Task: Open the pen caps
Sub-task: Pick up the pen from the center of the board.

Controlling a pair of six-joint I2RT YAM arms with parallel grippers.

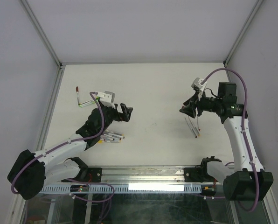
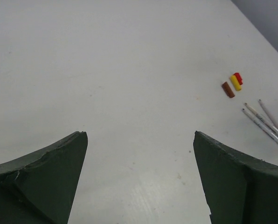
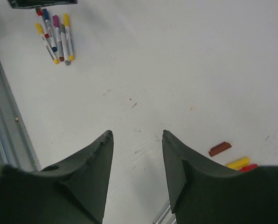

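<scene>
Caps (image 2: 235, 82): brown, yellow, red stubs on tabletop (image 2: 129, 70) near thin white pens (image 2: 265, 129). Left end effector (image 2: 140, 177), right end effector (image 3: 138, 172) spread, empty.

Left gripper (image 1: 127, 113) hangs over the white table (image 1: 153, 84), fingers pointing right; jaw gap not readable from above. Bundle of pens (image 1: 112, 137), coloured ends showing, lies just nearside of it, partly under the forearm (image 1: 90, 128). Left of its wrist, a red-tipped pen (image 1: 78, 95) and a green-tipped pen (image 1: 87, 102) meet in an L. Right gripper (image 1: 183, 110) points left; thin loose pens (image 1: 193, 126) lie just nearside of it.
</scene>
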